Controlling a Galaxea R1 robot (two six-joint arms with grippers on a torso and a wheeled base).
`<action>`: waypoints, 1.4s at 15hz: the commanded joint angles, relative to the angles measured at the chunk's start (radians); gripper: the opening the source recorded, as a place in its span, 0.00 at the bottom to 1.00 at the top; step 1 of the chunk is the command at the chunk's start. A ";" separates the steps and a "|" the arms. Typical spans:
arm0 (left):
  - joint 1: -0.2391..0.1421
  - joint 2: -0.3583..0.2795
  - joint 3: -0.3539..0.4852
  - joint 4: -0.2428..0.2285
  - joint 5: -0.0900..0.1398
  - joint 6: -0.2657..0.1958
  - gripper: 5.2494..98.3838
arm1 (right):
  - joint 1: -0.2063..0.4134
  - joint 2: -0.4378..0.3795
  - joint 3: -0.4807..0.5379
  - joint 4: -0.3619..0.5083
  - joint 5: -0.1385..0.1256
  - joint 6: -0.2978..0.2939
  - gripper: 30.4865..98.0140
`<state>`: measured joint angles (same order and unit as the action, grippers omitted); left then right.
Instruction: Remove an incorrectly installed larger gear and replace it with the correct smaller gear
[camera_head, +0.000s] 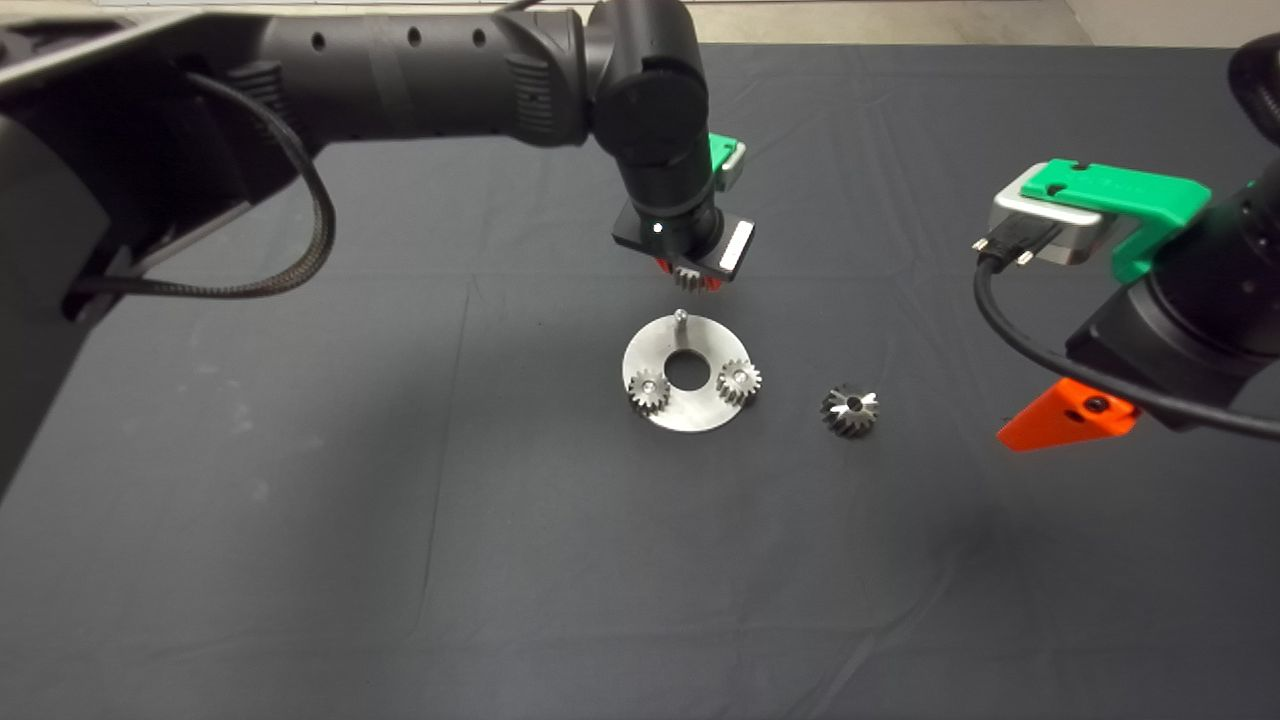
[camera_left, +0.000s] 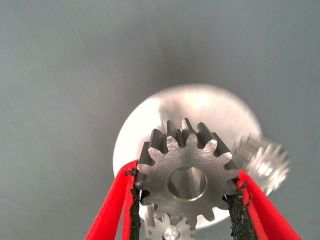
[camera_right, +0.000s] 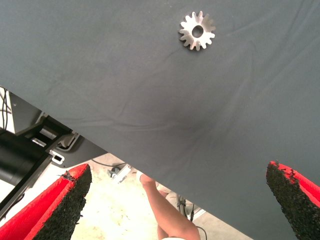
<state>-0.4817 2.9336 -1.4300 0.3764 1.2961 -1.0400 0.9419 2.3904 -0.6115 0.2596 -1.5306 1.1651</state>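
My left gripper (camera_head: 690, 280) hangs just above the far edge of the round steel plate (camera_head: 692, 412), shut on a smaller gear (camera_left: 187, 175) with its bore facing down. A bare pin (camera_head: 680, 316) stands on the plate right below that gear. Two more small gears (camera_head: 648, 392) (camera_head: 738, 381) sit on the plate's near pins. The larger gear (camera_head: 850, 410) lies on the mat to the right of the plate, and the right wrist view shows it too (camera_right: 197, 31). My right gripper (camera_head: 1065, 415) hovers open farther right, nothing between its fingers (camera_right: 75, 195).
The plate (camera_left: 200, 102) has a round centre hole (camera_head: 686, 371). Dark mat spreads around it. In the right wrist view a person's leg (camera_right: 167, 212) shows on the floor beyond the mat's edge.
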 joint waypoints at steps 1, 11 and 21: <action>0.005 0.005 0.028 0.052 0.021 -0.017 0.32 | 0.025 -0.001 -0.001 0.030 -0.013 0.004 0.92; 0.006 0.016 0.016 0.121 0.089 -0.018 0.32 | 0.025 -0.003 -0.002 0.030 -0.013 0.002 0.92; 0.008 0.025 -0.014 0.142 0.083 -0.020 0.32 | 0.025 -0.001 0.000 0.032 -0.011 0.004 0.92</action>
<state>-0.4521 2.9489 -1.4277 0.5032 1.3806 -1.0583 0.9419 2.3904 -0.6115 0.2596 -1.5302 1.1647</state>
